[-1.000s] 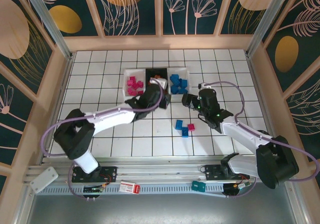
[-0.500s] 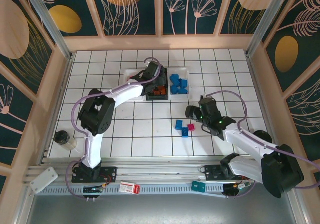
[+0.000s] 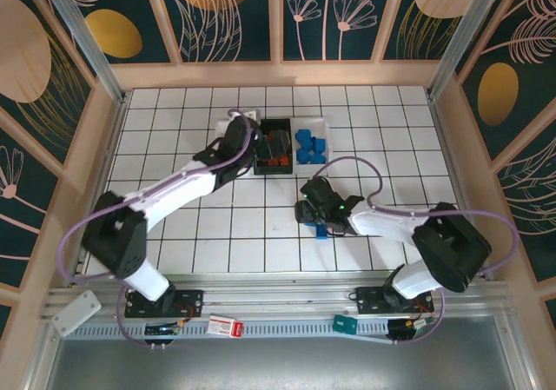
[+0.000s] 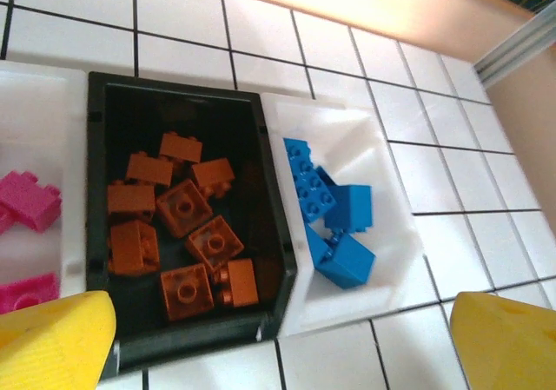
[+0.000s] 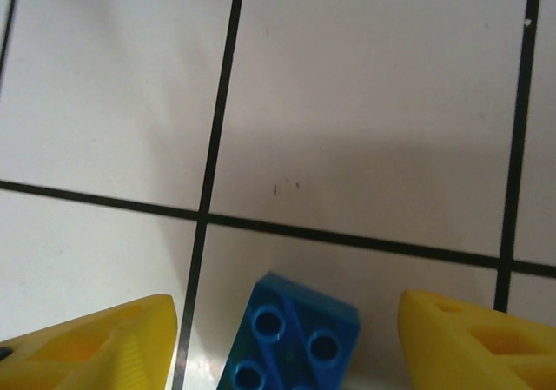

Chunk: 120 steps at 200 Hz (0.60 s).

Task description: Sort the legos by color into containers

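Your left gripper (image 4: 278,351) is spread wide. Its two matte yellow wedge fingertips (image 4: 52,342) sit in the bottom corners of the left wrist view, with nothing between them. Just above lies the black tray (image 4: 94,164), shallow and rectangular. It holds about nine studded orange bricks (image 4: 184,208), tumbled at odd angles. Hard against its right side, the right white tray (image 4: 391,181) holds blue bricks (image 4: 347,208), one of them longer. At the left edge, the left white tray (image 4: 26,129) shows magenta bricks (image 4: 30,201).

Your right gripper (image 5: 282,342) is spread too. A loose blue brick (image 5: 295,320) with round studs lies between the yellow fingers at bottom centre, with a gap on either side. It rests on the smooth white tiled floor (image 5: 365,103) with dark grout lines. In the top view this brick (image 3: 321,231) sits below centre, well apart from the trays.
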### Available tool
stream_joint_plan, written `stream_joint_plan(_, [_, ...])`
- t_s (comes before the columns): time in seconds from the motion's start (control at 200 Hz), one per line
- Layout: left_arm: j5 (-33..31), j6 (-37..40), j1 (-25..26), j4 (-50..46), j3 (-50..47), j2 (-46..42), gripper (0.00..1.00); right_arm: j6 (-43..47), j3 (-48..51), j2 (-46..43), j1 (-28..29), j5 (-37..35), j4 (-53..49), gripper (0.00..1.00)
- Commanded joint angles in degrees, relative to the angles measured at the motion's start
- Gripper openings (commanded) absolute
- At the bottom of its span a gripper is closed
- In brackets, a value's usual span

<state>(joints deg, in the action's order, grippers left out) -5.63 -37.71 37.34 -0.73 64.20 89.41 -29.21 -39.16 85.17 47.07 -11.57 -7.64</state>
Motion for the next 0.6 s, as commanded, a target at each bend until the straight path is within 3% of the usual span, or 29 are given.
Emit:
stream_joint_plan(0.0, [0.25,-1.91,0.51,2.24,-6.89,-5.63,0.99,-0.31,-2.52,3.55,1.47,-4.17,-3.39,0.65])
stream_joint_plan(0.15, [-0.81,-3.16,0.79,2.73,-15.8,-13.18,0.99,-0.68,-3.27,6.43,3.89,-2.01,-2.59,0.51])
stream_joint_plan(0.375, [-0.54,-4.01,1.46,3.4,-23.6,-19.98,0.99,0.49,-4.48,5.08,5.71,-1.98,3.28,0.19])
stream_joint_plan(0.596, [0.82,-5.0,2.53,3.85,-27.99,-21.36,0.99,5.54,-9.47,-1.41,-0.38,-0.18,4.45,0.11])
